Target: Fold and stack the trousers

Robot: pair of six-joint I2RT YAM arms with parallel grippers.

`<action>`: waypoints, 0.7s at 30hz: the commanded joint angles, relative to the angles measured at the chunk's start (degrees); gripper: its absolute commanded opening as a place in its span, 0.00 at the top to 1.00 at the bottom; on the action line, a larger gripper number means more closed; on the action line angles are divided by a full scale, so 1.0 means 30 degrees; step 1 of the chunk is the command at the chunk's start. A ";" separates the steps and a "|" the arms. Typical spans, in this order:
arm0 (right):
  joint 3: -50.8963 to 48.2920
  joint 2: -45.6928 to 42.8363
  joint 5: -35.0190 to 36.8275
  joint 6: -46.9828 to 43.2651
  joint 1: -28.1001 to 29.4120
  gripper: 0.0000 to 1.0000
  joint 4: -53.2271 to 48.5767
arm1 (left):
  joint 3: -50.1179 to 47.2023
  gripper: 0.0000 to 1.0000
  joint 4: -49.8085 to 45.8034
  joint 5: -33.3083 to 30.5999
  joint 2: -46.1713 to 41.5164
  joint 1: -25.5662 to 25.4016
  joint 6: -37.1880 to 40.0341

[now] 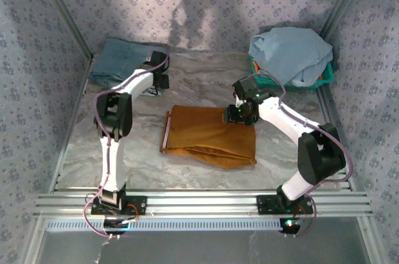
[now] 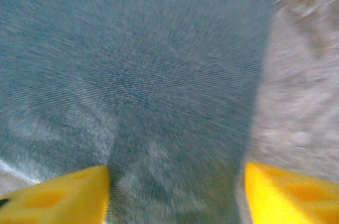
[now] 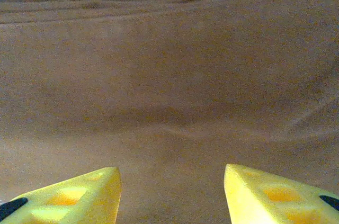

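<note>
Left end effector [image 1: 159, 82]: open, jaws set wide apart, at the back left of the worktop [image 1: 206, 77], over the right edge of the teal denim garment [image 1: 121, 61].
Left wrist view: blurred; one of the yellow fingers [image 2: 63, 195] sits over denim [image 2: 132, 75] and the other over the bare marbled worktop [image 2: 307, 86] just beside the cloth edge. Whether they touch the surface I cannot tell.
Teal denim garment: lies flat in the far left corner, well apart from the trousers.
Trousers [image 1: 209, 134]: rust-orange, folded into a compact, roughly rectangular bundle in the middle of the worktop, between the two arms. The pale waistband trim [image 1: 166, 130] runs down its left edge; the front side shows layered folds.
Right end effector [image 1: 240, 114]: open, nothing between the jaws, at the far right corner of the folded trousers.
Right wrist view: its yellow fingers [image 3: 74, 195] are spread over smooth orange cloth [image 3: 169, 86] with shallow creases; a strip of worktop shows beyond the far fold.
Pale blue garment [image 1: 290, 50]: heaped in the basket [image 1: 323, 77] at the back right corner, spilling over its rim.
</note>
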 commanded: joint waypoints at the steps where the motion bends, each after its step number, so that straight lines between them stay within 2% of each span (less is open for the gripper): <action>1: -0.0449 -0.0738 -0.0537 -0.0341 -0.0438 0.44 0.0105 | 0.0754 0.49 -0.2058 0.0025 0.0984 0.0353 0.0178; 3: -0.0669 -0.0832 -0.0630 -0.0432 -0.0724 0.44 0.0155 | -0.0377 0.68 -0.1252 0.0848 0.0849 0.0357 -0.0206; 7: -0.0878 -0.0892 -0.0824 -0.0600 -0.1286 0.44 0.0244 | -0.2511 1.00 0.0273 0.3153 0.0189 -0.0067 -0.0785; 11: -0.1003 -0.0976 -0.0911 -0.0613 -0.1551 0.44 0.0360 | -0.2912 1.00 0.0902 0.4617 0.0069 -0.1615 -0.1054; 15: -0.1140 -0.1023 -0.0899 -0.0594 -0.1698 0.44 0.0486 | -0.1632 1.00 0.1223 0.5616 0.0523 -0.3395 -0.2027; 21: -0.1859 -0.1679 -0.0824 -0.0549 -0.1907 0.44 0.0461 | 0.0531 0.98 0.0747 0.5514 0.1215 -0.4876 -0.3243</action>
